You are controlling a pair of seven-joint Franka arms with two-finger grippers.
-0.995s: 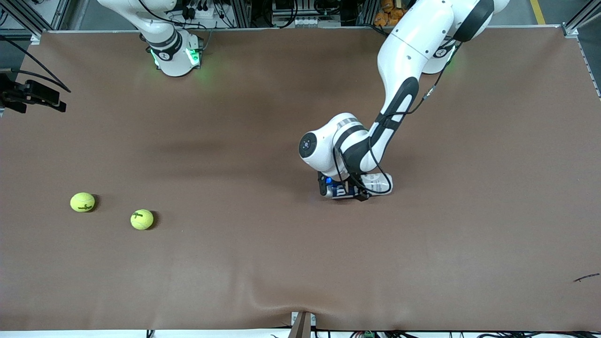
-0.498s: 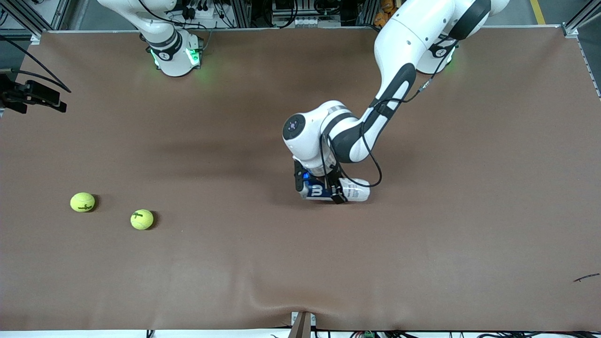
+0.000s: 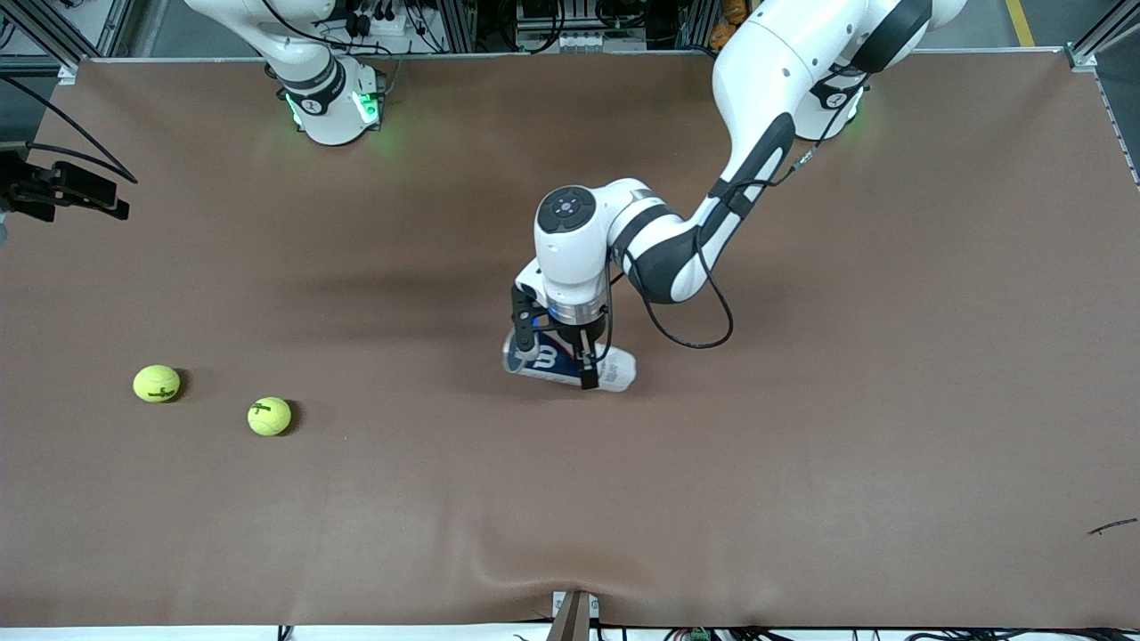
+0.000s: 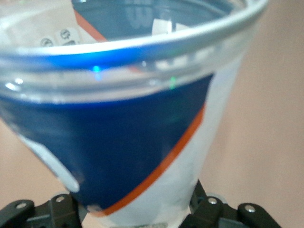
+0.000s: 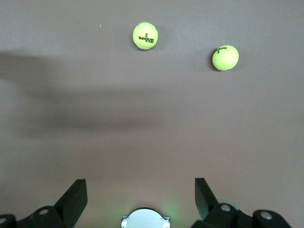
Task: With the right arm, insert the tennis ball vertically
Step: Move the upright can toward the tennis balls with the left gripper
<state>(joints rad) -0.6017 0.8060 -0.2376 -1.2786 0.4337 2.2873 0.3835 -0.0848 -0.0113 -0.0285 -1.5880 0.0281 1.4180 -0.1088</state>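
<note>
Two yellow-green tennis balls (image 3: 157, 384) (image 3: 269, 416) rest on the brown table toward the right arm's end; the right wrist view shows them too (image 5: 145, 35) (image 5: 225, 57). My right gripper (image 5: 140, 190) is open and empty, high over the table near its own base (image 3: 329, 98), well apart from both balls, and at the edge of the front view. My left gripper (image 3: 557, 354) is shut on a clear can with a blue, white and orange label (image 3: 614, 369), which it holds on its side low over the table's middle. That can (image 4: 142, 142) fills the left wrist view.
My black right gripper (image 3: 62, 191) juts in at the table's edge on the right arm's end. A small dark scrap (image 3: 1113, 525) lies near the front corner at the left arm's end. The left arm's forearm (image 3: 748, 169) reaches across the middle.
The left arm has swung the can toward the right arm's end and turned its wrist upright over it. The balls and the right arm have not moved.
</note>
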